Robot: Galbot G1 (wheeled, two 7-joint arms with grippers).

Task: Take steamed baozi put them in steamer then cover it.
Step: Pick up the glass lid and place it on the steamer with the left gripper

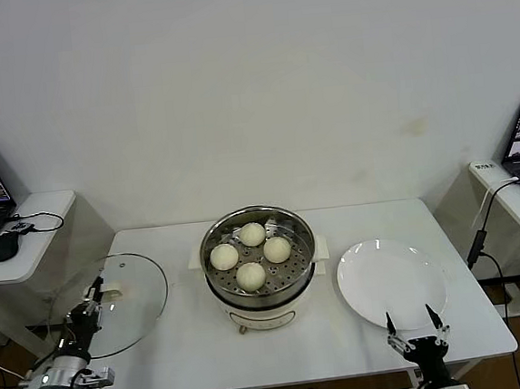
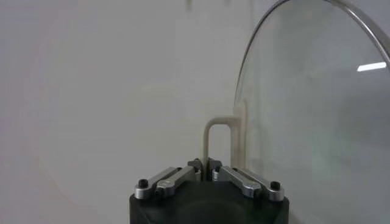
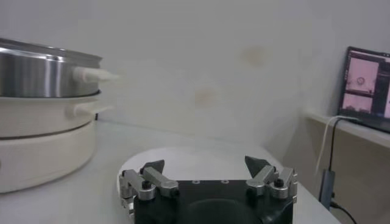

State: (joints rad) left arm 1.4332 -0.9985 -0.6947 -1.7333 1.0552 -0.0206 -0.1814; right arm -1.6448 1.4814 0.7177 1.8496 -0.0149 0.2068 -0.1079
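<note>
White table [image 1: 183, 356] carrying all items, viewed from the head camera. At centre, steamer [image 1: 304, 263]: shiny steel pot on a cream electric base, uncovered, perforated tray visible. Left of it, cover [image 1: 141, 296]: clear glass lid, metal-rimmed, apparently tilted rather than flat in the left wrist view, cream handle [image 2: 218, 141] toward the table's left edge. Right of the steamer, white plate [image 1: 391, 283], bare. Inside the steamer, four steamed baozi [image 1: 251, 275], all on the tray, close together but apart, none left on the plate. At the near left, left gripper [image 1: 94, 298], jaws closed tight on the lid handle, seen in the left wrist view pinching the base of the cream loop. At the near right, right gripper [image 1: 417, 334], jaws spread wide, holding nothing, parked at the plate's near rim. Loading stage judged complete: every bun in the pot. Remaining, by appearance: carrying the lid rightward over the pot, lowering it squarely onto the rim, releasing. Grasp apparently just secured; lid well clear of the pot.
</note>
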